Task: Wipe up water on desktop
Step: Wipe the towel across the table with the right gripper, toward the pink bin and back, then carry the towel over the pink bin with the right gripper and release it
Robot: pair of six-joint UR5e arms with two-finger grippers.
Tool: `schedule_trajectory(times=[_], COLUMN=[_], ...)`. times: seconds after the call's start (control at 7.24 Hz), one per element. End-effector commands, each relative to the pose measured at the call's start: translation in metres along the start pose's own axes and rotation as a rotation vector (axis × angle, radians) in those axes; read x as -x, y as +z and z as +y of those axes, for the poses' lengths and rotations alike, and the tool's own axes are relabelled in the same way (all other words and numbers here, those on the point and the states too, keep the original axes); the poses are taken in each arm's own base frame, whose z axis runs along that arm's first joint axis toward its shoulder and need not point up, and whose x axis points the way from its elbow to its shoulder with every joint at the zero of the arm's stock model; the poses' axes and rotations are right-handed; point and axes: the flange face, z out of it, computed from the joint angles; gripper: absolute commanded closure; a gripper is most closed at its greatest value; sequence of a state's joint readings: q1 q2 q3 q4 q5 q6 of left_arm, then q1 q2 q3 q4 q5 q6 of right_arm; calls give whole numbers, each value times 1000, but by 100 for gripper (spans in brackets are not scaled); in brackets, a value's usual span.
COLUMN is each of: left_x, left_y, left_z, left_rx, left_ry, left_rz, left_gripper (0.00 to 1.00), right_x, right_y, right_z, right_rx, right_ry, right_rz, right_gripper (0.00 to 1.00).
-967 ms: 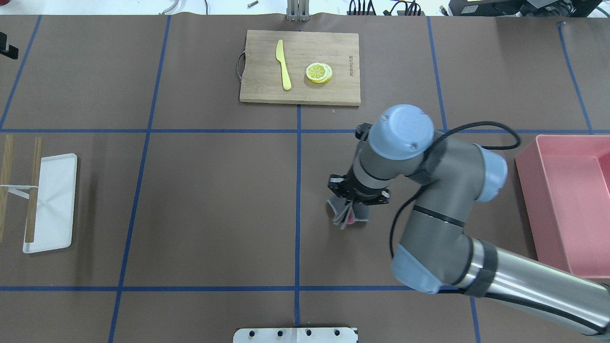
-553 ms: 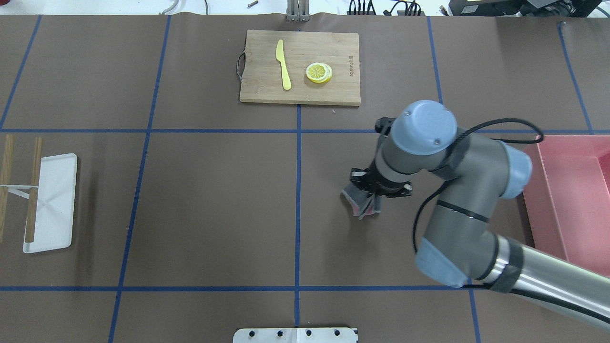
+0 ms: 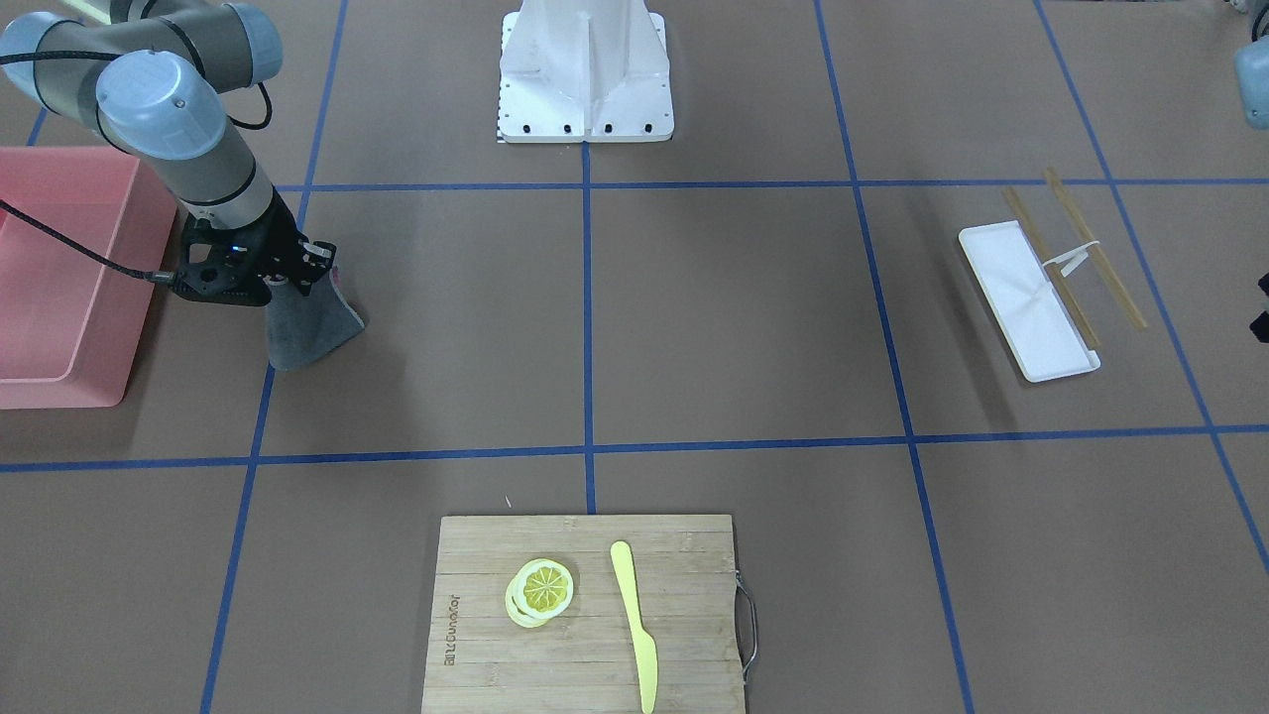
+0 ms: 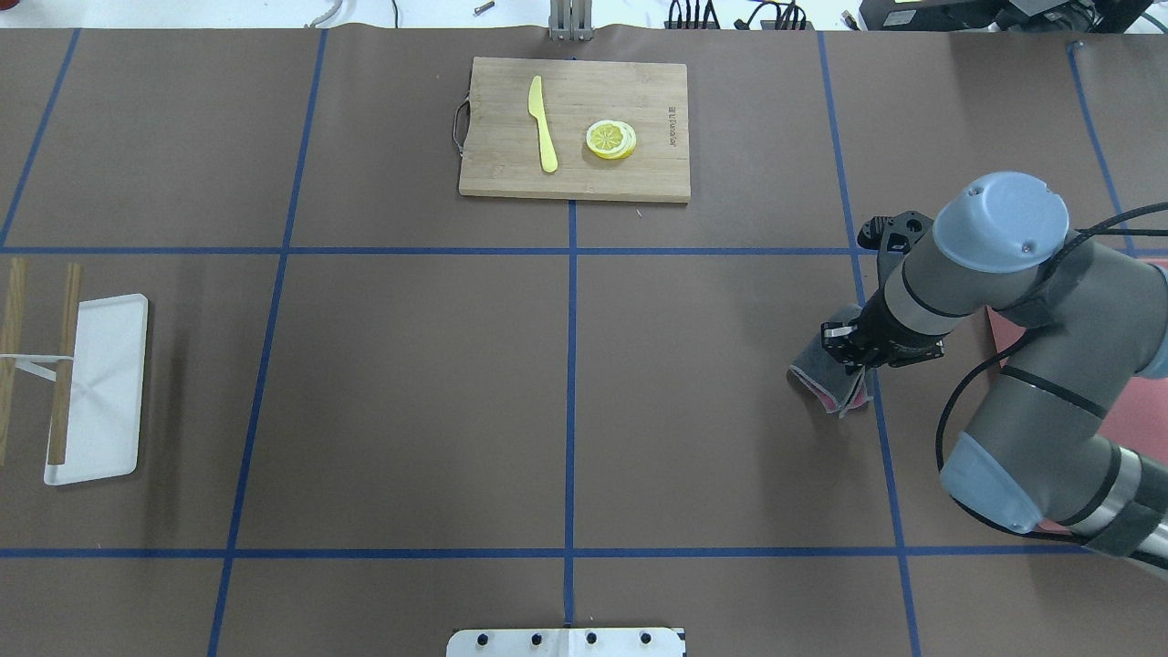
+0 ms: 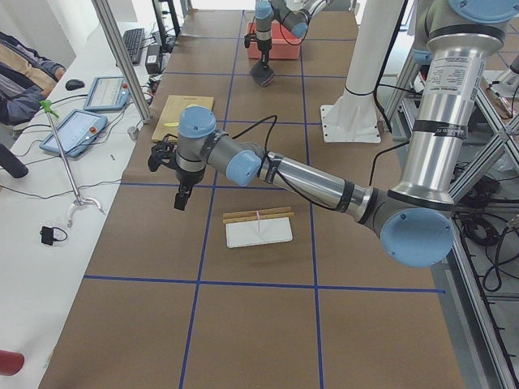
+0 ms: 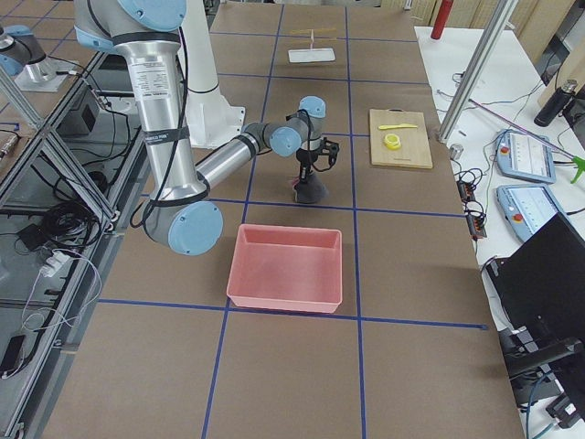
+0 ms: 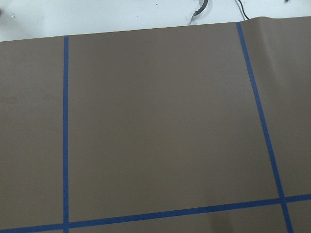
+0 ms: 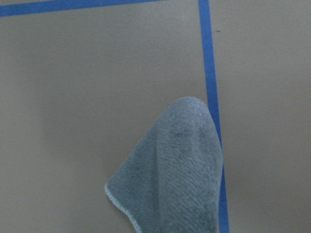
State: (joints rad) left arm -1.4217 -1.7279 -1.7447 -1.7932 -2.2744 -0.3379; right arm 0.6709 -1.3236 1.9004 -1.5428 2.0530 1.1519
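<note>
desktop (image 4: 411,383): matte brown, thin blue tape lines in a big grid
cloth (image 4: 819,376): grey-blue, bit of pink on the inside fold
bin (image 3: 59,393): pink
cutting board (image 4: 511,173): pale bamboo stripes
knife (image 4: 544,128): yellow
lemon slice (image 4: 610,139): yellow, paler rim
tray (image 4: 109,365): white
sticks (image 4: 64,365): tan wood
right arm (image 4: 1049,301): grey, baby-blue caps

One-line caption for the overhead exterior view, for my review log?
Right hand grips a grey cloth at a blue tape line on the desktop, bamboo cutting board at the far edge.
</note>
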Motion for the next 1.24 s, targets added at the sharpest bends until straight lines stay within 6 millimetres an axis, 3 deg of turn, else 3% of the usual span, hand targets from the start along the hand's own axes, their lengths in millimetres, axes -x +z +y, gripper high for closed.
schedule_trajectory(times=[0.0, 0.14, 0.28, 0.41, 0.55, 0.69, 0.83, 0.97, 1.11], left_x=[8, 13, 13, 16, 16, 15, 17, 18, 19], left_y=[5, 9, 9, 7, 1, -2, -3, -1, 0], left_z=[5, 5, 5, 4, 3, 2, 2, 0, 1], left_rx=[12, 21, 20, 17, 7, 2, 2, 13, 18], left_ry=[12, 4, 3, -2, -2, 0, -4, -15, -19], left_rz=[-5, -8, -9, -11, -7, -4, -5, -11, -12], left_gripper=[2, 2, 2, 2, 2, 2, 2, 2, 2], right_x=[171, 207, 206, 146, 72, 0, -59, -94, -106], right_y=[-5, -11, 0, 11, 12, -6, -26, -47, -80], right_z=[23, 44, 49, 19, -1, -21, -36, -39, -49], right_rx=[14, 28, -1, -13, -26, 3, 24, 14, -13], right_ry=[142, 158, 158, 175, 41, 7, -7, -31, 1], right_rz=[-104, -135, -115, -64, -16, -11, -24, -30, -66], right_gripper=[100, 100, 100, 100, 100, 100, 100, 100, 100])
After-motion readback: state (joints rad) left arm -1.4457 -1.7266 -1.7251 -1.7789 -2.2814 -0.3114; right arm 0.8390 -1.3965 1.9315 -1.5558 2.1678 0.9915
